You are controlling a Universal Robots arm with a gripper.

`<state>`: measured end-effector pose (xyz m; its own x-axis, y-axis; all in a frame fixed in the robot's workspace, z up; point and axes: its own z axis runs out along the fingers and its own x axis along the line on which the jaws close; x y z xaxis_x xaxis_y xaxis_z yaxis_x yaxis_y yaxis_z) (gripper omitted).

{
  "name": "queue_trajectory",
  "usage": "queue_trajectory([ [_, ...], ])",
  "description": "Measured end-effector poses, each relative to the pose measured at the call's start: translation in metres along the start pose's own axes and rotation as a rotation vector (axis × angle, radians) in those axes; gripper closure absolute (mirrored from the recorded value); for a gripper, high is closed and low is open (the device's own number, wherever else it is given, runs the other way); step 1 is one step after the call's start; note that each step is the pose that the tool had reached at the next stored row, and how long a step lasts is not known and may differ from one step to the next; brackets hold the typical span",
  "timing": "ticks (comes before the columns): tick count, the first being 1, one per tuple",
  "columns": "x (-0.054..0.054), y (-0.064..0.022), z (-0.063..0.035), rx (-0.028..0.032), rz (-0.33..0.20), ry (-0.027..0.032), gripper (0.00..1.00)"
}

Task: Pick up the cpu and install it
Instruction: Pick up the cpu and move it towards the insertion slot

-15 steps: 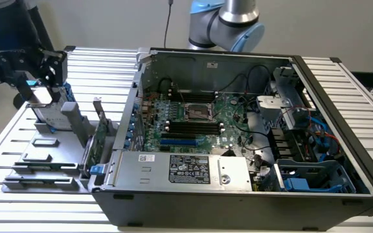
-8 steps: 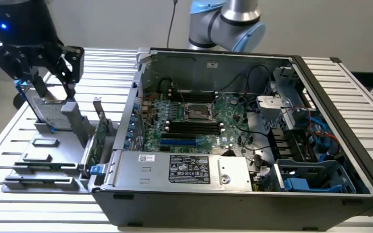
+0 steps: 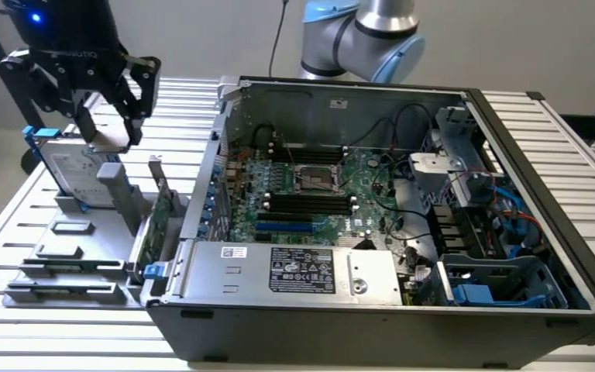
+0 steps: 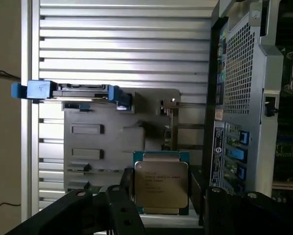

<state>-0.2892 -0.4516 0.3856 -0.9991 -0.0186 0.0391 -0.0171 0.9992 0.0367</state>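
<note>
Small flat square cpu [image 4: 161, 182], with dull silver-grey metal top, faint printed lines on it and thin green edge around. Held at two opposite sides in the gripper [image 4: 163, 210], metal top facing the wrist camera, edges straight. Hangs over the grey tray [image 4: 112, 142].

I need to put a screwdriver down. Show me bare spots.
Free: slatted table in front of the grey fixture, and beyond the computer case on the exterior view's right. Crowded: the fixture and the case's inside.
</note>
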Motion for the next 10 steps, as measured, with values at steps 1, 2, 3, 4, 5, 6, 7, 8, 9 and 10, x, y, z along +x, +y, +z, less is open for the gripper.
queue_trajectory([
  [1, -0.004, 0.0004, -0.0020, -0.0001, 0.000, -0.0001, 0.45],
  [2, -0.008, 0.0007, -0.0038, -0.0001, 0.000, -0.0001, 0.45],
  [3, -0.012, 0.0011, -0.0054, -0.0001, 0.000, -0.0001, 0.45],
  [4, -0.017, 0.0015, -0.0066, -0.0001, 0.000, 0.0000, 0.45],
  [5, -0.021, 0.0019, -0.0074, -0.0001, 0.000, -0.0001, 0.45],
  [6, -0.026, 0.0024, -0.0079, 0.0000, 0.000, 0.0000, 0.45],
  [7, -0.030, 0.0030, -0.0081, 0.0000, 0.000, 0.0000, 0.45],
  [8, -0.034, 0.0037, -0.0082, -0.0001, 0.000, 0.0000, 0.45],
  [9, -0.039, 0.0045, -0.0084, -0.0001, 0.000, 0.0000, 0.45],
  [10, -0.043, 0.0054, -0.0085, -0.0001, 0.000, 0.0000, 0.45],
])
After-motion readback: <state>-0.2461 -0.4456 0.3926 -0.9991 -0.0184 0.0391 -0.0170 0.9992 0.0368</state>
